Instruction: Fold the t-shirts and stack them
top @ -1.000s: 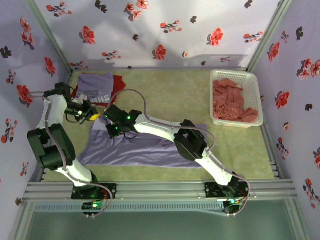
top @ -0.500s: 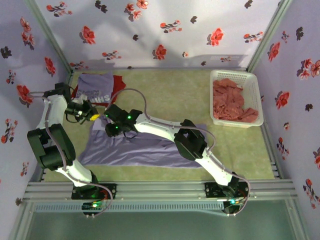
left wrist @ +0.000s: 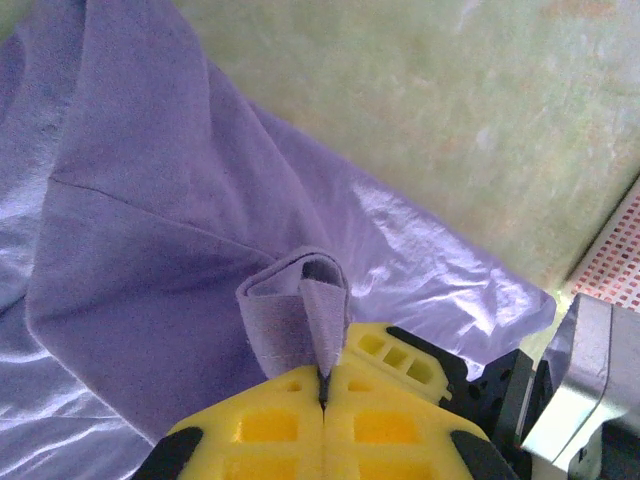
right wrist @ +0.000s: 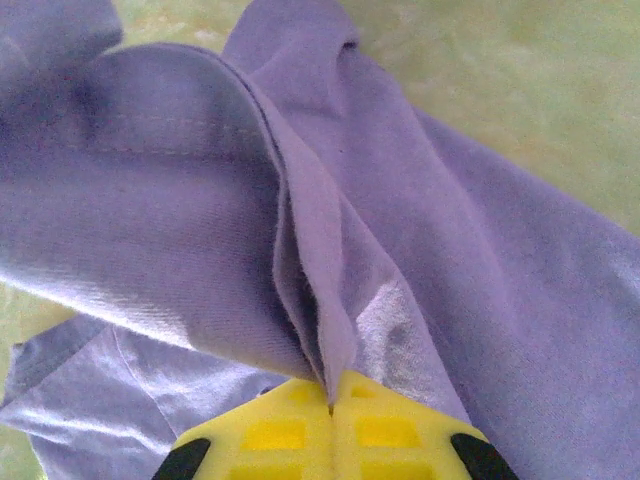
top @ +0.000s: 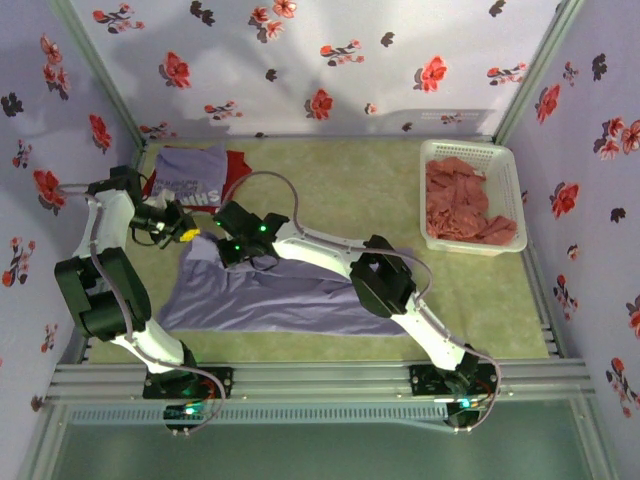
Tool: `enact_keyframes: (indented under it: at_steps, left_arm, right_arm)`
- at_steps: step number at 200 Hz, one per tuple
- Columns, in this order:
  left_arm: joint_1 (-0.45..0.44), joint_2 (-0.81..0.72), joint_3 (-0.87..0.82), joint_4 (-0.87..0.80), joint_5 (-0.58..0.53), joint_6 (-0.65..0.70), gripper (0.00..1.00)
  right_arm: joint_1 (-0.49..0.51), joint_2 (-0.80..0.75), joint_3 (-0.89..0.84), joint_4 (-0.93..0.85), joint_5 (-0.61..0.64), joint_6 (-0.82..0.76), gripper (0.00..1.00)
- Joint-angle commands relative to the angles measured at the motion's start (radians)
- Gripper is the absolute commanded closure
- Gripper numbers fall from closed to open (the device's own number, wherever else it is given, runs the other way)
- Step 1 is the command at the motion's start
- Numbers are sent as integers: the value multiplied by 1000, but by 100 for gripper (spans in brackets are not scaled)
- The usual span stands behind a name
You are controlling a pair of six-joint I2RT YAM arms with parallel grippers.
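Top external view first: the plain lavender t-shirt [top: 280, 300] was spread across the near-left part of the table [top: 350, 195], with its far-left edge lifted off the mat. That edge was pinched by both tools. On the left wrist camera, the left tool [left wrist: 325, 378] was seen fully closed on a small curl of lavender hem. On the right wrist camera, the right tool [right wrist: 330, 385] was clamped just as tight on a thicker ridge of the same cloth.

So a fold was judged to be in hand, probably with the far edge to be carried over toward the near one. To get it done cleanly, both pinches would need to be moved together at the same height and pace. They'd also need to be kept far enough apart that the edge is held taut, otherwise a sag or a diagonal crease would be expected. The two tools looked pretty close together, tbh, so the far end of the shirt might get dragged rather than folded.

Other stuff: a folded purple t-shirt with white lettering [top: 190, 183] was parked in the far-left corner with a red one [top: 236, 165] peeking out beside it. That pile was near the left tool, so it could be nudged on a backswing. The white basket [top: 466, 148] of salmon-red shirts [top: 460, 200] was well apart on the right. The right arm [top: 320, 250] was stretched across the lavender cloth, where a snag was possible.
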Motion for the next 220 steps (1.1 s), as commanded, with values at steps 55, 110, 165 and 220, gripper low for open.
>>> enact_keyframes:
  at_steps: [55,110,165,220]
  left_arm:
    - [28,-3,-35,-24,-49,30,98]
    - [29,-12,-80,-9,-85,29,100]
    - [29,-27,-82,-5,-86,27,100]
    - [29,-10,-86,7,-71,21,100]
  right_arm:
    - [-3,-114,-102,-37,-120,-26,100]
    - [-2,-132,-130,-21,-192,-11,98]
    - [-16,-125,-163,7,-188,-6,100]
    - [-43,-94,-161,27,-199,31,83]
